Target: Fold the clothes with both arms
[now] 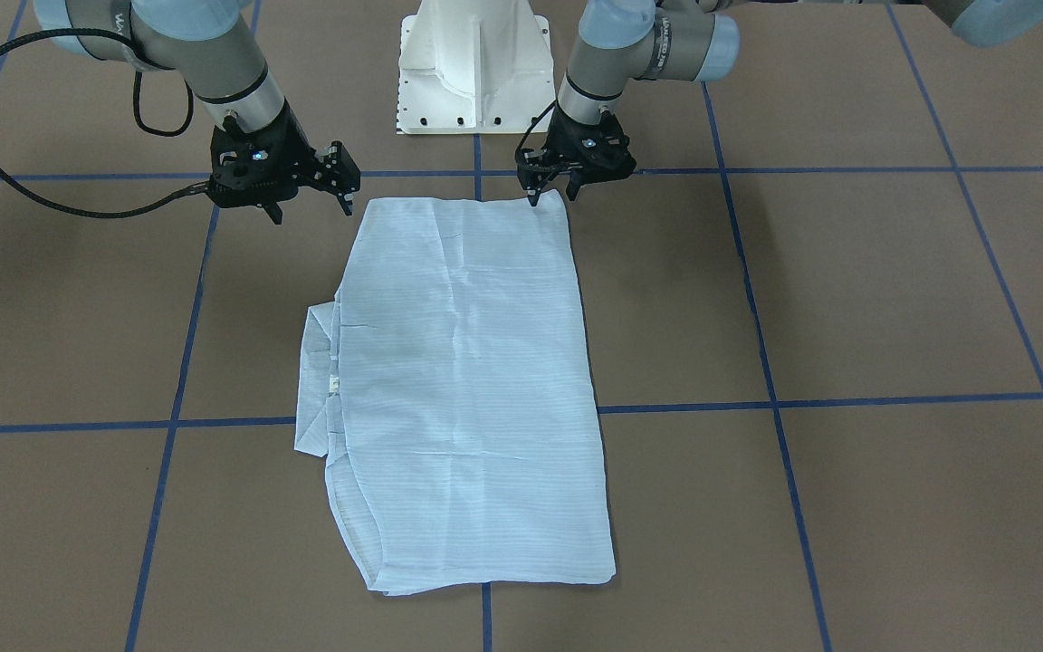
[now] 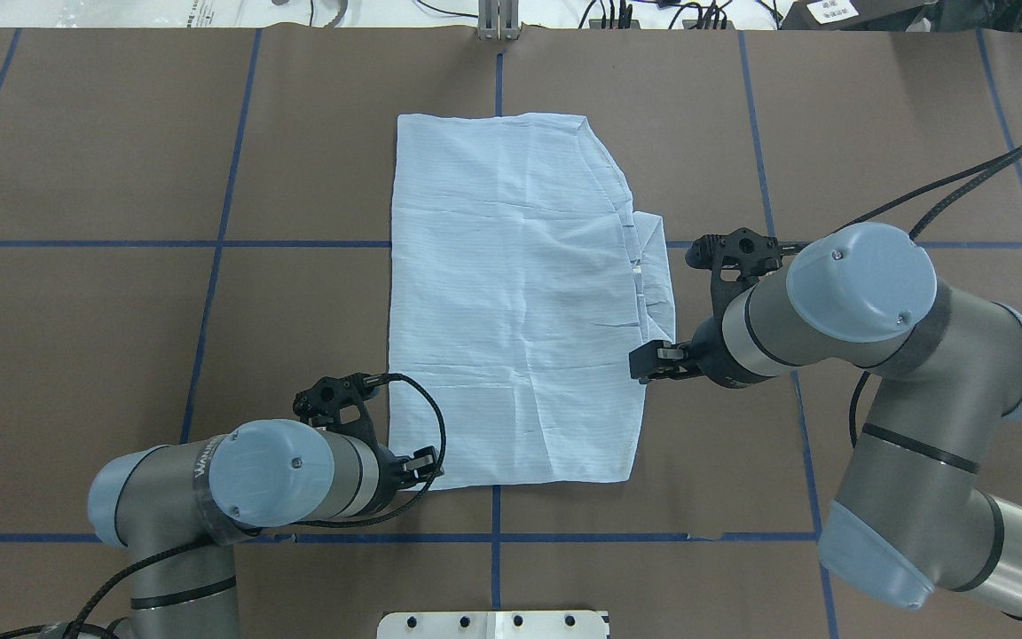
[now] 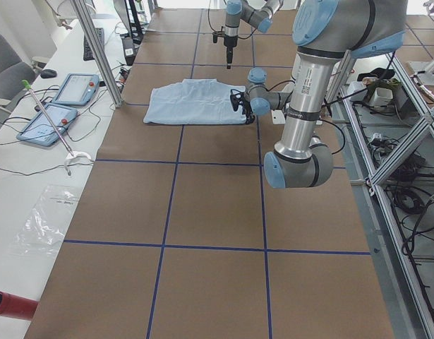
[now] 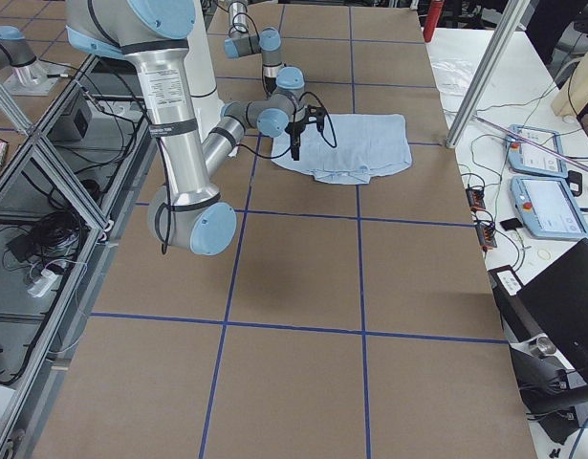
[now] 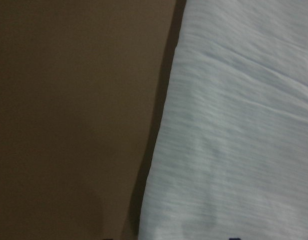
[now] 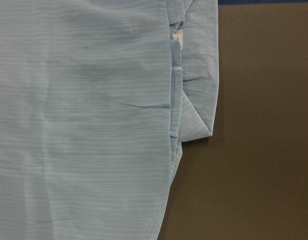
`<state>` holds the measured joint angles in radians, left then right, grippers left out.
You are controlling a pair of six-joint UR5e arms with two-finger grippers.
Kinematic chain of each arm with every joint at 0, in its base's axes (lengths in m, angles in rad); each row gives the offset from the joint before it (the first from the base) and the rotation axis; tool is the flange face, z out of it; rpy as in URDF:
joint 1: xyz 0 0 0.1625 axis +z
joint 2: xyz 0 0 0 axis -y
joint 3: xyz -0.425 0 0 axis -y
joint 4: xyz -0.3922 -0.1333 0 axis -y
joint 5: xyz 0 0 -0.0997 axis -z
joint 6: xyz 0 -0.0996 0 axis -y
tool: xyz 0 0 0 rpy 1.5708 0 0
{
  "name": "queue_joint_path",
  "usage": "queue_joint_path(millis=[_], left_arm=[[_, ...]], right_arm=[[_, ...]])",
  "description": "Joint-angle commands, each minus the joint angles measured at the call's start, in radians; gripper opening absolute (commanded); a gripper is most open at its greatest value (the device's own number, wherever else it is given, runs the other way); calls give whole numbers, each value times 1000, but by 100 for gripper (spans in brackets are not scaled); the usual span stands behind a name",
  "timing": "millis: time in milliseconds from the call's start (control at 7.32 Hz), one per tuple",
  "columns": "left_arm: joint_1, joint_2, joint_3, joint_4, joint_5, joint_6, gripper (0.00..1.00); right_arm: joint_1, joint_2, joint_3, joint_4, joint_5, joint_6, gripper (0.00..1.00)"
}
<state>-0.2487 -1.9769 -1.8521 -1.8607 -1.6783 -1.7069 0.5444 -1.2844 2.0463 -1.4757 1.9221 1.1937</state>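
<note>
**Between folds: both pairs of fingers spread, the left at the near edge**

Flat on the table (image 2: 121,311), mid-frame in the overhead view: shirt (image 2: 511,311), already down to 1 tall rectangle, plain side up, collar (image 2: 653,266) poking out past the right edge. A few creases across the panel, otherwise smooth.

Left fingers (image 1: 573,187) at the upper right corner of the cloth in the front-facing view, the lower left corner in the overhead view. Spread apart, nothing gripped. Tips right at the hem, contact too close to call.

Right fingers (image 1: 345,201) at the upper left of the cloth in the front-facing view, likewise spread and empty, hanging clear of the fabric. In the overhead view, just beside the right edge, below the collar and above the lower right corner.

Probably the step of reaching in for the next fold, with no grip taken yet.

Next move, as judged:
- Bring the right fingers down the overhead frame to the lower right corner, to match the left.
- Close the left fingers on all layers first, the right still open.
- Lift evenly and carry the near edge up the frame onto the far edge.

Worth minding: thin cloth in several layers, so easy to pinch only the top 1 and drag the rest. Uneven lift likely to skew the rectangle.
</note>
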Motion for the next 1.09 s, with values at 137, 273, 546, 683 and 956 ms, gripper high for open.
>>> queue_joint_path(millis=[137, 273, 546, 683, 956], left_arm=[[2, -6, 17, 0, -1, 1, 52], [2, -10, 25, 0, -1, 1, 52], [2, -11, 22, 0, -1, 1, 40], [2, -11, 18, 12, -1, 1, 30], [-1, -13, -5, 43, -3, 1, 12]], right_arm=[[0, -1, -2, 0, 0, 0, 100], [0, -4, -2, 0, 0, 0, 100], [0, -7, -2, 0, 0, 0, 100], [0, -7, 0, 0, 0, 0, 100], [0, -7, 0, 0, 0, 0, 100]])
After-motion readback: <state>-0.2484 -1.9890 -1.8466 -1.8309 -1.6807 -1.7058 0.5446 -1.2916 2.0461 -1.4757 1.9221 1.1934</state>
